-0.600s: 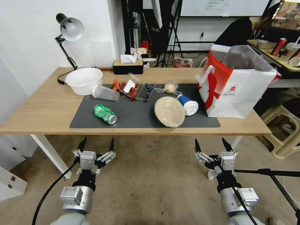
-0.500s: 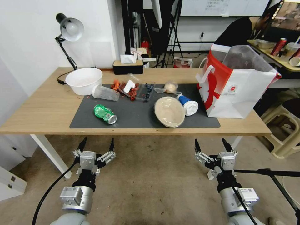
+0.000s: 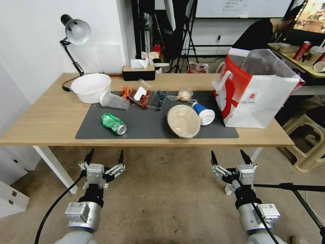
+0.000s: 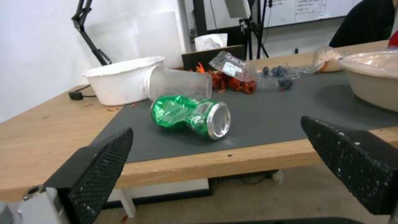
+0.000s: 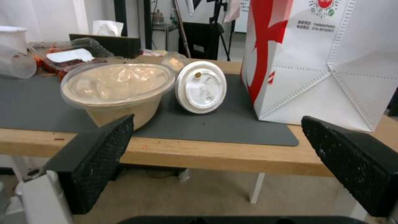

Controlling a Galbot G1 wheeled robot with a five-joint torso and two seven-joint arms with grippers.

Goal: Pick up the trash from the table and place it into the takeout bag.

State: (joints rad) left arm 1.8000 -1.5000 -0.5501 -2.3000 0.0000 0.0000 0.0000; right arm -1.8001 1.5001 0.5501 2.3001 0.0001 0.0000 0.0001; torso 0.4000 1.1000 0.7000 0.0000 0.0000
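On the table (image 3: 47, 118) a dark grey mat carries the trash: a dented green can (image 3: 114, 123) (image 4: 191, 115) on its side, a clear plastic cup (image 3: 114, 100) (image 4: 178, 83) tipped over, a beige lidded bowl (image 3: 183, 121) (image 5: 116, 90), a blue paper cup with a white lid (image 3: 204, 114) (image 5: 201, 86) lying down, and a clear-wrapped beige lump (image 3: 185, 94). The takeout bag (image 3: 257, 95) (image 5: 327, 59) stands upright at the table's right end, its top wide. My left gripper (image 3: 104, 158) and right gripper (image 3: 230, 157) are held open in front of the table's front edge, both empty.
A white bowl (image 3: 90, 87), a clear tray of red scraps and blueberries (image 3: 147, 96), a tissue box (image 3: 138, 72) and a desk lamp (image 3: 75, 34) occupy the back of the table. A stool (image 3: 309, 135) stands to the right, and a black tripod leg (image 3: 291, 186) crosses the floor near my right arm.
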